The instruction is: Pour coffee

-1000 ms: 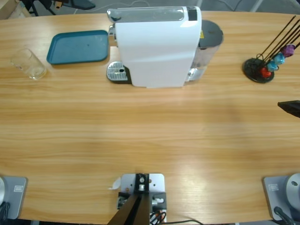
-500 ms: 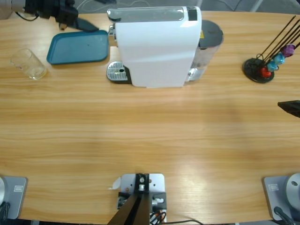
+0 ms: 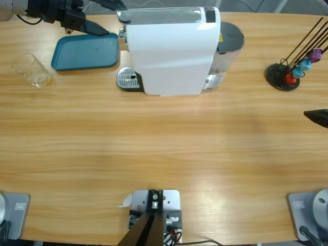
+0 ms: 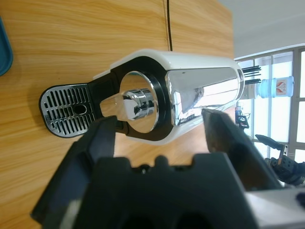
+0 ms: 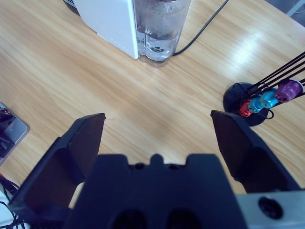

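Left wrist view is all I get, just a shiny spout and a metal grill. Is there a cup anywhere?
Observer: Yes, a clear glass sits on the table, beside the blue tray but not touching it.
Operator: Does it have coffee in it?
Observer: No coffee shows in it; it looks empty.
Operator: What's the other arm doing?
Observer: The right gripper hangs over bare wood with its fingers open, near a capsule stand.
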`<state>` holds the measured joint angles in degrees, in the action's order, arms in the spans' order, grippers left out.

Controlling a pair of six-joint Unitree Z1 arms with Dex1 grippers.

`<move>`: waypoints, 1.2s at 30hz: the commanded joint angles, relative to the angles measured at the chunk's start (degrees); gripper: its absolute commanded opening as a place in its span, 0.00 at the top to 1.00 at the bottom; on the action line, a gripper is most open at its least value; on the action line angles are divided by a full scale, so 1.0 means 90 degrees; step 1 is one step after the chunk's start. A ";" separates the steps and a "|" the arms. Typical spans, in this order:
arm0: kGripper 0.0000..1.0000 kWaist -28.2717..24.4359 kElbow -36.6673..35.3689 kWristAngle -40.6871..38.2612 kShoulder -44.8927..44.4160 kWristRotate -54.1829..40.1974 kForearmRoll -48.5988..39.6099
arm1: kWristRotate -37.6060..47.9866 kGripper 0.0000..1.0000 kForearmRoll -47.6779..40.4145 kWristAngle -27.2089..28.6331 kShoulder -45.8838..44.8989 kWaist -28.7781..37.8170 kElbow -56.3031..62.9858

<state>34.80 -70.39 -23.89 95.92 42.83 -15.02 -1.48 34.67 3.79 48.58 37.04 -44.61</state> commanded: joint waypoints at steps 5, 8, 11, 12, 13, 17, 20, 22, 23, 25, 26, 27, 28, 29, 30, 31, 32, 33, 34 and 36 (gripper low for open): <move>0.71 0.0069 -0.0003 -0.0160 0.0356 0.0026 0.0032 | 0.0087 0.00 0.0044 0.0126 0.0051 0.0034 0.0074; 0.75 0.0076 -0.0059 -0.0160 0.0388 0.0047 0.0038 | 0.0087 0.00 0.0044 0.0135 0.0051 0.0034 0.0070; 0.74 0.0115 -0.0083 -0.0149 0.0397 0.0075 0.0038 | 0.0087 0.00 0.0044 0.0135 0.0061 0.0034 0.0064; 0.74 0.0131 -0.0098 -0.0155 0.0389 0.0071 0.0038 | 0.0087 0.00 0.0044 0.0135 0.0061 0.0034 0.0064; 0.72 0.0147 -0.0122 -0.0164 0.0389 0.0067 0.0047 | 0.0087 0.00 0.0044 0.0135 0.0061 0.0034 0.0064; 0.73 0.0180 -0.0300 -0.0332 0.0501 0.0065 0.0087 | 0.0095 0.00 0.0044 0.0145 0.0061 0.0034 0.0064; 0.91 0.0196 -0.0303 -0.0354 0.0563 0.0065 0.0087 | 0.0097 0.00 0.0044 0.0145 0.0061 0.0034 0.0064; 0.90 0.0196 -0.0270 -0.0338 0.0583 0.0065 0.0087 | 0.0097 0.00 0.0044 0.0145 0.0061 0.0034 0.0064; 0.90 0.0196 -0.0260 -0.0325 0.0577 0.0063 0.0087 | 0.0097 0.00 0.0044 0.0145 0.0055 0.0034 0.0064; 0.88 0.0196 -0.0262 -0.0287 0.0557 0.0045 0.0087 | 0.0097 0.00 0.0044 0.0145 0.0061 0.0034 0.0064; 0.88 0.0196 -0.0264 -0.0285 0.0548 0.0038 0.0087 | 0.0097 0.00 0.0044 0.0145 0.0061 0.0034 0.0064; 0.88 0.0196 -0.0272 -0.0285 0.0536 0.0034 0.0087 | 0.0097 0.00 0.0044 0.0147 0.0061 0.0034 0.0064; 0.90 0.0196 -0.0274 -0.0285 0.0503 0.0026 0.0087 | 0.0097 0.00 0.0044 0.0155 0.0061 0.0034 0.0064; 0.98 0.0196 -0.0266 -0.0272 0.0468 0.0014 0.0087 | 0.0101 0.00 0.0044 0.0155 0.0061 0.0034 0.0064; 1.00 0.0196 -0.0264 -0.0239 0.0417 -0.0002 0.0087 | 0.0106 0.00 0.0044 0.0163 0.0061 0.0034 0.0064; 1.00 0.0196 -0.0272 -0.0227 0.0368 -0.0013 0.0087 | 0.0106 0.00 0.0044 0.0165 0.0055 0.0034 0.0064; 1.00 0.0196 -0.0280 -0.0207 0.0335 -0.0019 0.0079 | 0.0106 0.00 0.0044 0.0165 0.0051 0.0034 0.0072; 1.00 0.0201 -0.0292 -0.0129 0.0307 -0.0031 0.0047 | 0.0106 0.00 0.0044 0.0165 0.0045 0.0034 0.0074; 1.00 0.0215 -0.0311 -0.0110 0.0300 -0.0039 -0.0001 | 0.0106 0.00 0.0044 0.0165 0.0041 0.0034 0.0072; 1.00 0.0274 -0.0329 -0.0112 0.0259 -0.0062 -0.0021 | 0.0108 0.00 0.0044 0.0169 0.0051 0.0034 0.0074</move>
<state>35.98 -73.15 -25.78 98.13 42.87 -14.73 -1.16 34.67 4.33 48.58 37.04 -44.61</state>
